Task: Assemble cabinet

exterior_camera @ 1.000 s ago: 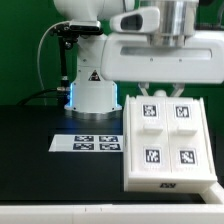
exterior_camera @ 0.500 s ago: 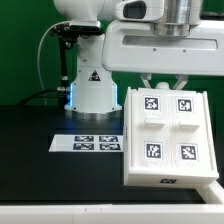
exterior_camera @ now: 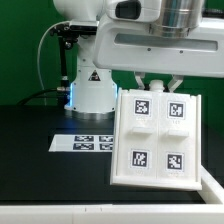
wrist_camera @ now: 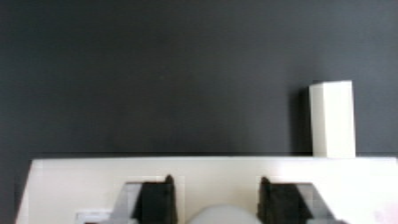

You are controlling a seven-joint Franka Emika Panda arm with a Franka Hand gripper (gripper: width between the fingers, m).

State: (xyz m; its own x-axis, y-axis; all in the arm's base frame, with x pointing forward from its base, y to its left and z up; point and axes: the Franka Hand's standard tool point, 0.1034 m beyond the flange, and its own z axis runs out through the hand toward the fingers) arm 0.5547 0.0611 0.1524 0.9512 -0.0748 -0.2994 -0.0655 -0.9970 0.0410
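Observation:
The cabinet body (exterior_camera: 155, 135) is a white box whose face carries several black-and-white tags. It stands at the exterior view's right, front of the black table. My gripper (exterior_camera: 160, 84) reaches down from above and is shut on the white round knob at the cabinet's top. In the wrist view the two black fingers (wrist_camera: 157, 200) straddle the white round knob, with the gripper (wrist_camera: 221, 202) centred on it. A separate narrow white panel (wrist_camera: 329, 120) lies on the black table beyond the cabinet.
The marker board (exterior_camera: 85, 143) with its tags lies flat on the table at the exterior view's left of the cabinet. The white robot base (exterior_camera: 93, 85) stands behind it, with black cables further to the exterior view's left. A white edge (exterior_camera: 212, 185) shows at the cabinet's lower right.
The cabinet has shifted towards the exterior view's left with my gripper on it, and now covers the marker board's nearest end. The arm has moved the same way.

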